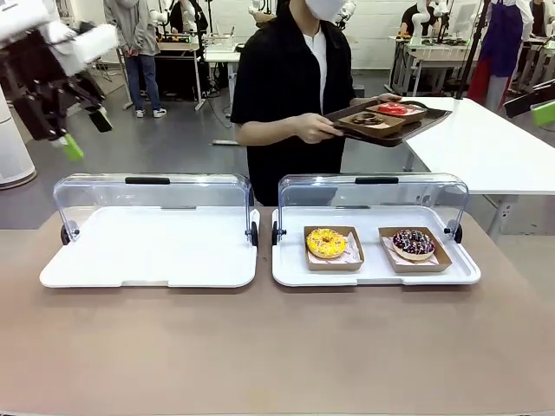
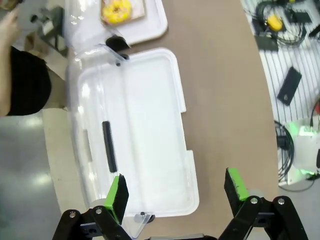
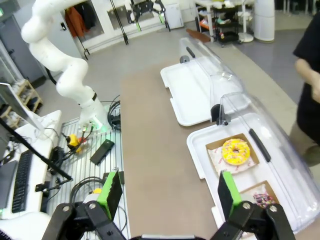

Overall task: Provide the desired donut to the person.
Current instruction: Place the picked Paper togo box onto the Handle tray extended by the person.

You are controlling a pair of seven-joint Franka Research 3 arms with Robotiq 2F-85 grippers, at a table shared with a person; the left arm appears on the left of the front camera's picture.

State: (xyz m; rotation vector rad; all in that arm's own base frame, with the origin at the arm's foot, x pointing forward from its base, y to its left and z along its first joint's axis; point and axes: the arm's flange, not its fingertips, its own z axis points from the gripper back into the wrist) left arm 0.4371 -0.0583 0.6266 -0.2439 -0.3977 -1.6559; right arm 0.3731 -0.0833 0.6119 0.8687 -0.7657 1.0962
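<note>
The two donuts I can offer lie in the right tray [image 1: 290, 260], each in its own paper boat: the yellow donut [image 1: 326, 243] on the inner side, the dark sprinkled donut [image 1: 414, 243] just beside it toward the outer end. I cannot tell from here which one the person [image 1: 290, 95] wants; the person stands at the far side of the table, holding a dark serving tray [image 1: 395, 128] with two donuts already on it. Both clear lids are tilted back, so the trays are reachable from above. The left tray [image 1: 95, 260] has nothing in it. My left gripper [image 1: 61, 113] hangs high over the far left corner, jaws fully apart and holding nothing; in its wrist view the left tray lies directly under it and the yellow donut [image 2: 116, 11] is far off. My right gripper [image 3: 170, 192] is also spread wide and empty, and from it the yellow donut [image 3: 236, 151] lies ahead and slightly to one side, the sprinkled one [image 3: 260, 200] nearer. So I judge the right arm is the closer one for either donut. The boats are roughly square, so I see no long axis to align with.
</note>
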